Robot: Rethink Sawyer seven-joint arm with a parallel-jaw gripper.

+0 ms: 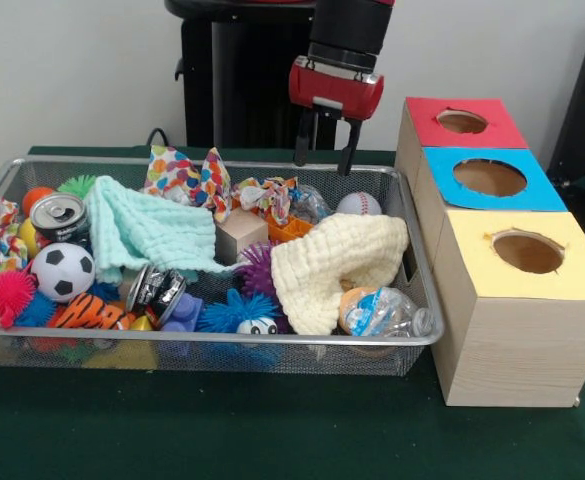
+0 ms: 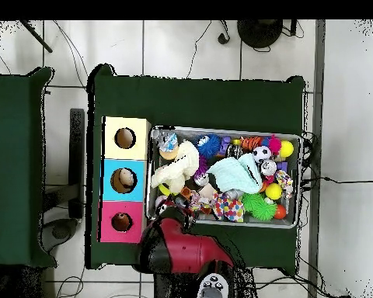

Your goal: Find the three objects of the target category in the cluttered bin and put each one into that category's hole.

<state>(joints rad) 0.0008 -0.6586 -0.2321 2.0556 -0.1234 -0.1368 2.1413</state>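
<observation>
The wire mesh bin (image 1: 272, 338) is full of clutter; it also shows in the overhead view (image 2: 221, 129). The orange tiger plush (image 1: 92, 313) lies at the bin's front left, by the front wall, and shows in the overhead view (image 2: 252, 143). A blue-purple toy brick (image 1: 179, 312) lies near it. I cannot tell where the tan-brown plush is. The red-surrounded hole (image 1: 461, 121) (image 2: 122, 222) tops the far box. My gripper (image 1: 324, 145) hangs open and empty above the bin's far rim, left of the red hole.
The blue-surrounded hole (image 1: 489, 177) and the yellow-surrounded hole (image 1: 528, 252) are nearer the camera. In the bin: a mint cloth (image 1: 142, 230), a cream cloth (image 1: 337, 260), a soccer ball (image 1: 62, 272), a can (image 1: 60, 215), a wooden block (image 1: 240, 235), a baseball (image 1: 358, 204), and spiky balls (image 1: 10, 295).
</observation>
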